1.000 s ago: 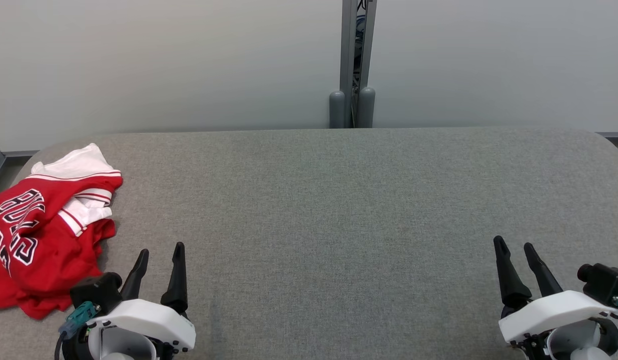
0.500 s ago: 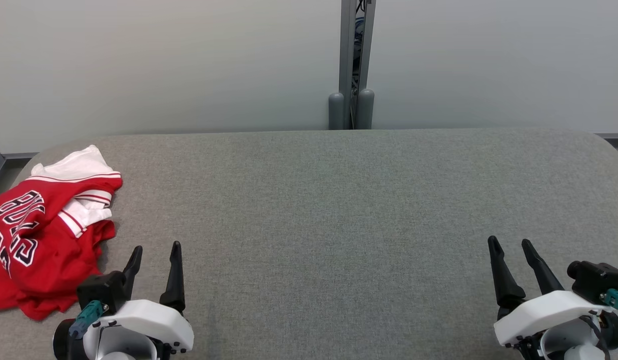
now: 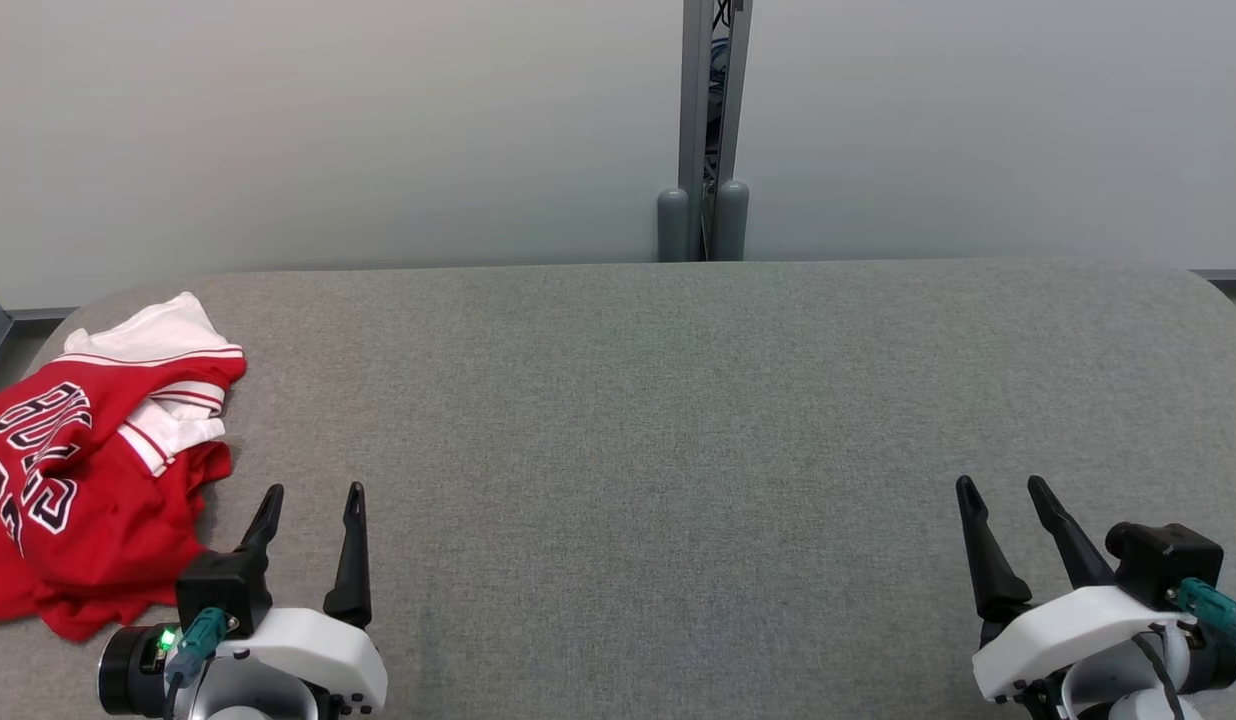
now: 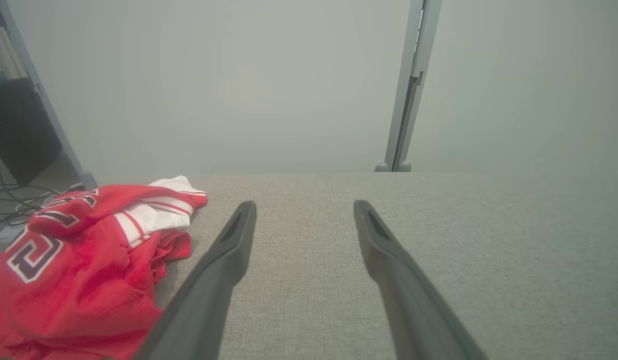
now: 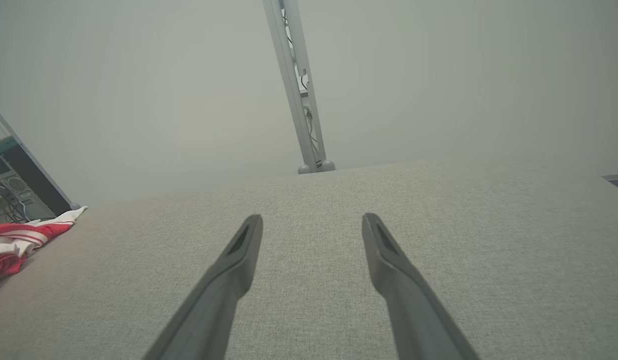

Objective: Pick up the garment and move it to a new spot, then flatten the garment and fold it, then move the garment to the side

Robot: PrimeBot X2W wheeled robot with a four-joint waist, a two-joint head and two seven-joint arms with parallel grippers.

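The garment [image 3: 88, 470] is a red jersey with white striped trim and dark lettering, crumpled at the left end of the grey table [image 3: 658, 400]. It also appears in the left wrist view as the garment [image 4: 74, 265] and at the far left of the right wrist view as the garment [image 5: 19, 240]. My left gripper [image 3: 313, 492] stands open just right of the jersey, apart from it, nothing between its fingers [image 4: 229, 250]. My right gripper [image 3: 1003, 485] is open near the table's front right, holding nothing.
A pale wall runs behind the table, with a grey vertical post [image 3: 713, 130] at its middle. Dark equipment and cables [image 4: 14, 150] sit beyond the table's left end. The table's rounded left edge lies close to the jersey.
Both grippers shifted slightly left and rotated a little at the wrist; the left one's fingertips now stand closer to the jersey. The garment has not moved.
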